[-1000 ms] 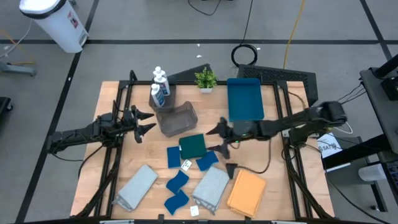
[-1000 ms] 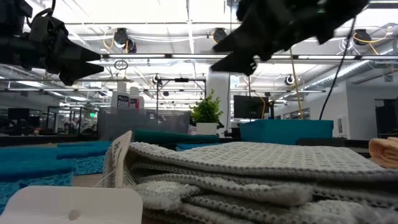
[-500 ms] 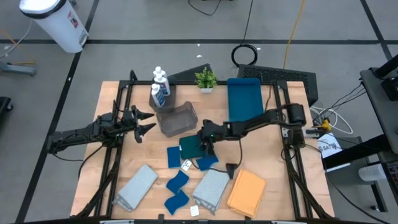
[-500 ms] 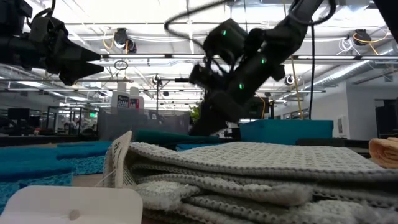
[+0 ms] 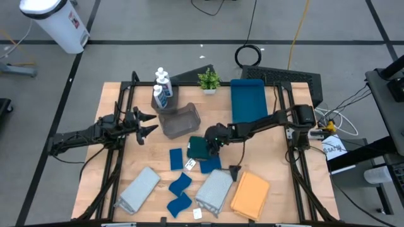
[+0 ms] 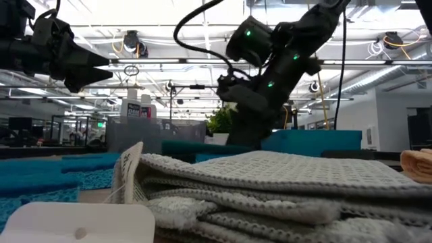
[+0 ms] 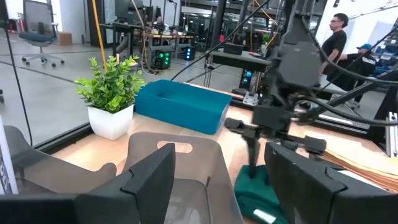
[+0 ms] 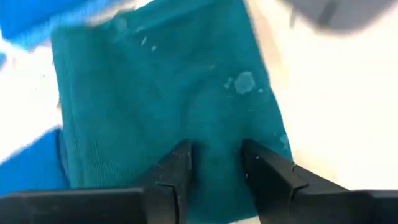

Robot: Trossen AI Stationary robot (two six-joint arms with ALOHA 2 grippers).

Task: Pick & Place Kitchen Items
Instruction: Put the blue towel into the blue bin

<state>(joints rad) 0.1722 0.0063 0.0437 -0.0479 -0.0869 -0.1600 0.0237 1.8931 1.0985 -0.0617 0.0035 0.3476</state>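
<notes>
On the left side of the tabletop [image 5: 113, 101] my left pincer [image 5: 146, 123] hung in the air with its fingers spread wide, holding nothing, and it only waited near the grey basket [image 5: 178, 120]. In the middle lay the dark green cloth [image 5: 197, 147], flat on the wood, with blue sponges [image 5: 179, 183] beside it. My right pincer [image 5: 209, 146] was down on this cloth; its two fingers [image 8: 177, 163] stood narrow and pressed into the fabric, but I could not tell if a fold was already caught between them. So I judged the step in hand was the grasp of the green cloth. The next move would need a firm pinch and then a straight lift, slowly, so that the cloth did not slip out or drag the sponge touching it.
</notes>
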